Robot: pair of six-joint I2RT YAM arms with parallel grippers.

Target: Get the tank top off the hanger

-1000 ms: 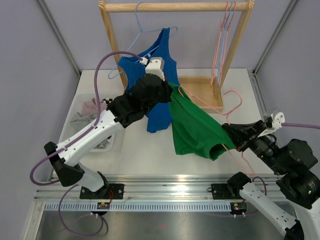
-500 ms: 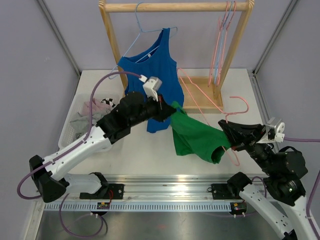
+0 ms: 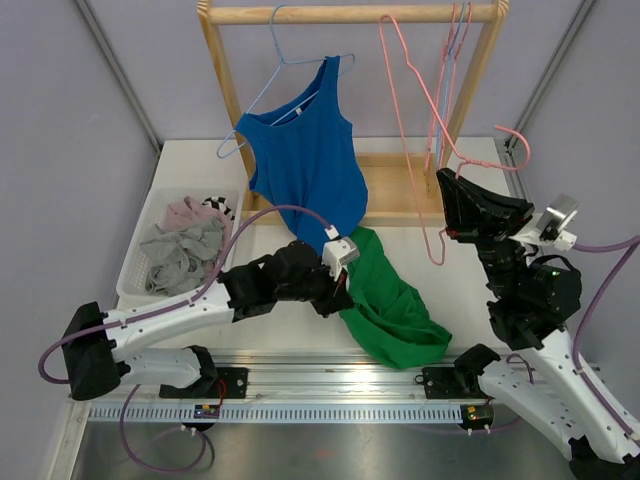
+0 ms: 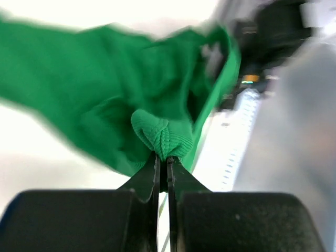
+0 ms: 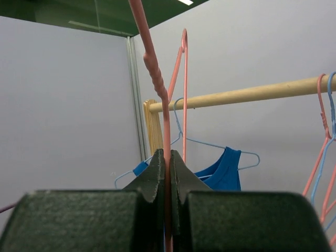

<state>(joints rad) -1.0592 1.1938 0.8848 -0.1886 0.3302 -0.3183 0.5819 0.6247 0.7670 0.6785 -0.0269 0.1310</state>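
At centre-left of the table (image 3: pixel 455 295), left gripper (image 4: pixel 163 160) is clamped on a fold of the green tank top (image 3: pixel 392 312), which lies crumpled on the surface, clear of the pink hanger (image 5: pixel 167 131). Right gripper (image 5: pixel 168 157) pinches that hanger's wire and holds it aloft and apart from the garment, evidently to separate the two.

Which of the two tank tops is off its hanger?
The green tank top, slumped on the table with the left gripper pinching it. The blue tank top hangs on a blue hanger from the wooden rail.
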